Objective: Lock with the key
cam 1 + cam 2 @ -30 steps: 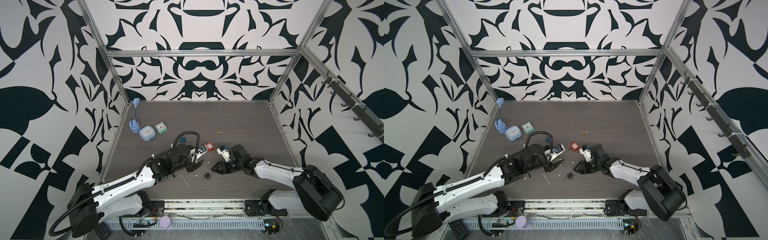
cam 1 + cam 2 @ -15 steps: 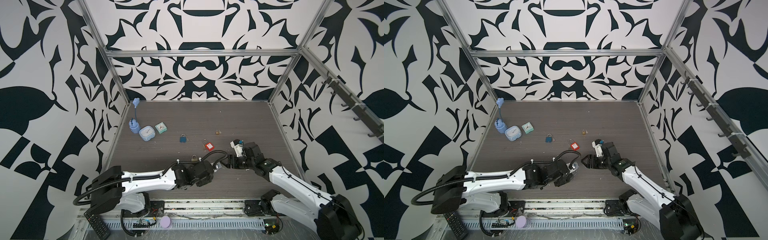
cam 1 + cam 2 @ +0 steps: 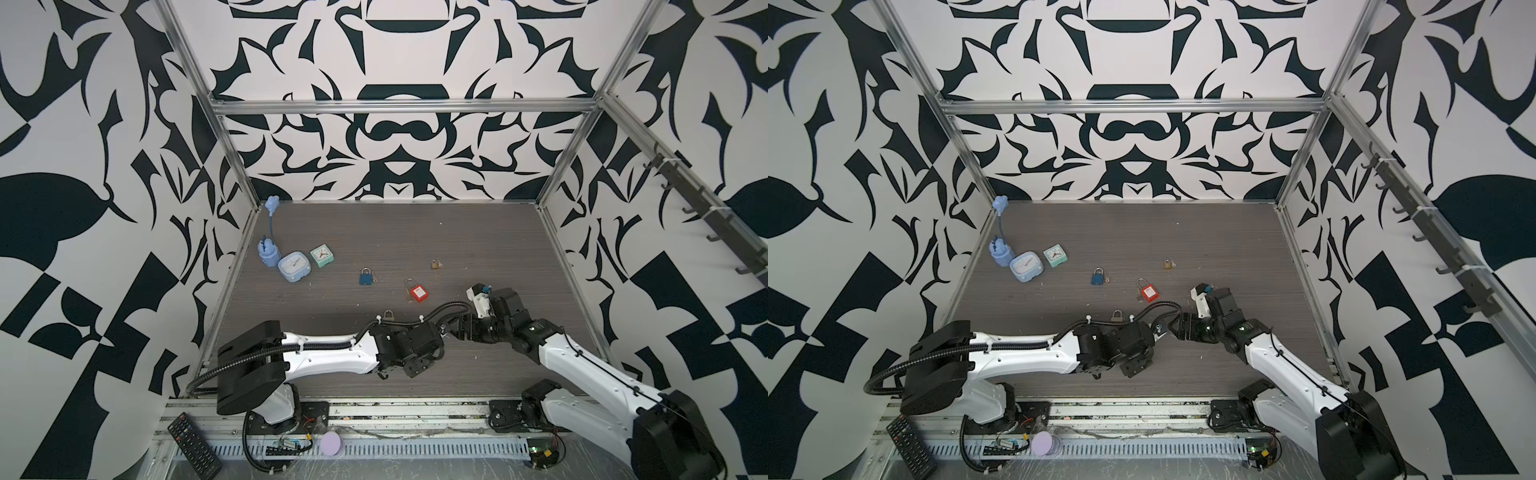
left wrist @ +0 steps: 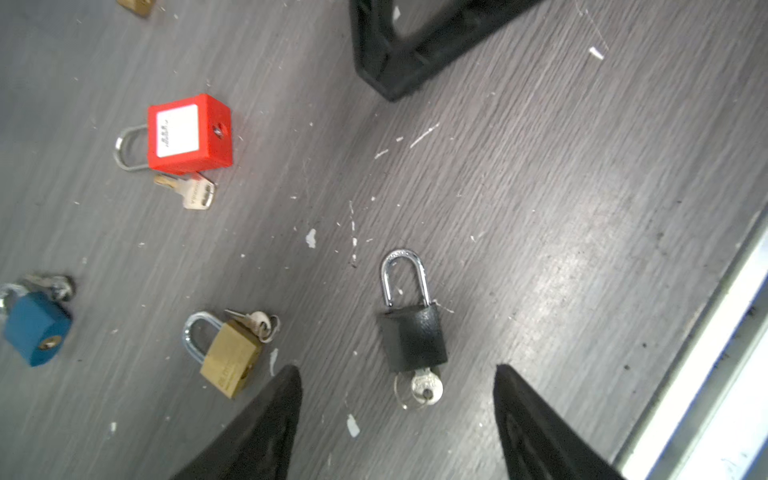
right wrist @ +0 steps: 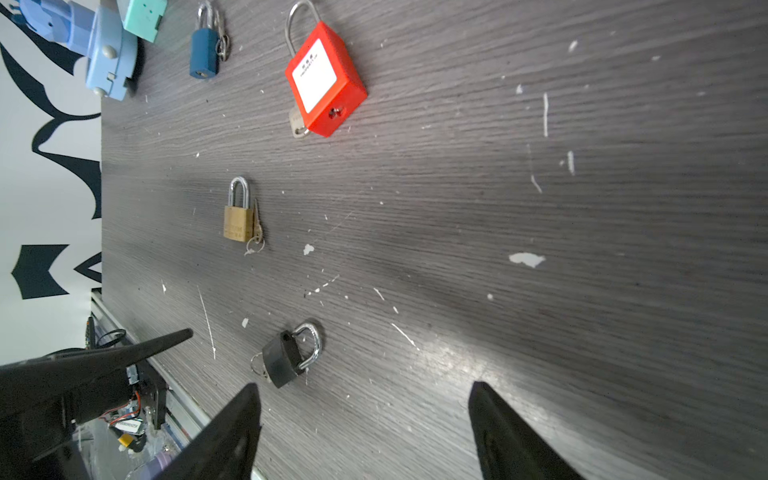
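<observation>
Black padlock (image 4: 413,338) flat on the desk (image 4: 582,187), key (image 4: 426,386) in its keyhole, lying between the left jaws. Both pairs released, grasping nothing; right jaws just beside. Steady the body with the right jaws, pinch the key's bow with the left, turn gently, avoid dragging.

Counted: five padlocks, adding brass lock (image 4: 230,361), small brass lock (image 3: 434,264), red lock (image 4: 189,133) and blue lock (image 4: 35,328); two clocks, blue clock (image 3: 295,268) and green clock (image 3: 322,255); one remote (image 3: 193,442).
</observation>
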`<state>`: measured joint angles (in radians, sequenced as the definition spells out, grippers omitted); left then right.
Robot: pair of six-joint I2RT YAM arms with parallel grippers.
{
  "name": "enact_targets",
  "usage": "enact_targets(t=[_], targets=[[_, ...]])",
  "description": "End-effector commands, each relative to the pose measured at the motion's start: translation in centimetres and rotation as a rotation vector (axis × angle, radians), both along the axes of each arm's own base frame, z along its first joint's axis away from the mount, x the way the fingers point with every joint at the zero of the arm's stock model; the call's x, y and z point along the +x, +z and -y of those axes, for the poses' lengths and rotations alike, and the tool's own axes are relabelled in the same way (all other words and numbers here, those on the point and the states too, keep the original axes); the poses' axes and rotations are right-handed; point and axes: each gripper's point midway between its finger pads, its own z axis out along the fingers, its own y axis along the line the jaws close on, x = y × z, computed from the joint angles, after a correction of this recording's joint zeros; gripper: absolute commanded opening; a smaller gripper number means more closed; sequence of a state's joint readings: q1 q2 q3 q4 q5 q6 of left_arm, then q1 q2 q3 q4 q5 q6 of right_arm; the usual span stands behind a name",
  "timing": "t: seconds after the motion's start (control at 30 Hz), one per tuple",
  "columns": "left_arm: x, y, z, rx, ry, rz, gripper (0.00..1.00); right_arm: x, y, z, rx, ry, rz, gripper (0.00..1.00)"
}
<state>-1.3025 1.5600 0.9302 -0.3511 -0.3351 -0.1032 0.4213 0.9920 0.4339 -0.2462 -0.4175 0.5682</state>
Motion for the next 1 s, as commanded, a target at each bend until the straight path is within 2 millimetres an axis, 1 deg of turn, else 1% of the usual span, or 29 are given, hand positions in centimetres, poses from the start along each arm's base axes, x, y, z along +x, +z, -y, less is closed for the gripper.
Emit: enact_targets(t=[0.0,0.03,0.07,0.2,0.23,0.47,0.7,0.83,0.87,0.97], targets=[[-1.1,-1.1,-0.3,0.036,0.009,-0.093,0.80,-0.1,-0.2,0.3,-0.017,-0.005,-0.011,0.92],[-1.1,-1.3,-0.4,0.043,0.013,-0.100,0.82,-0.2,-0.2,0.4,-0.019,-0.005,-0.010,0.97],[-1.0,-1.4,-0.4,0.043,0.023,-0.105,0.83,-0.3,-0.2,0.5,-0.023,-0.004,-0.013,1.00],[-0.2,-2.0,-1.0,0.020,0.074,-0.146,0.84,-0.5,-0.2,0.9,-0.046,-0.011,-0.019,1.00],[0.0,-2.1,-1.0,0.015,0.079,-0.153,0.88,-0.5,-0.2,1.0,-0.049,-0.014,-0.020,1.00],[0.0,-3.4,-1.0,0.021,0.072,-0.232,0.90,-0.5,-0.1,1.3,-0.059,-0.025,-0.019,1.00],[0.2,-4.3,-0.9,0.061,0.090,-0.255,0.86,-0.5,-0.2,1.4,-0.061,-0.028,-0.011,1.00],[0.6,-4.9,-0.8,0.083,0.108,-0.254,0.86,-0.5,-0.1,1.2,-0.051,-0.024,-0.011,1.00],[0.7,-5.0,-0.7,0.088,0.112,-0.251,0.82,-0.4,-0.1,1.1,-0.048,-0.023,-0.009,1.00],[0.7,-5.2,-0.7,0.102,0.114,-0.255,0.77,-0.4,0.0,1.1,-0.048,-0.023,-0.007,1.00]])
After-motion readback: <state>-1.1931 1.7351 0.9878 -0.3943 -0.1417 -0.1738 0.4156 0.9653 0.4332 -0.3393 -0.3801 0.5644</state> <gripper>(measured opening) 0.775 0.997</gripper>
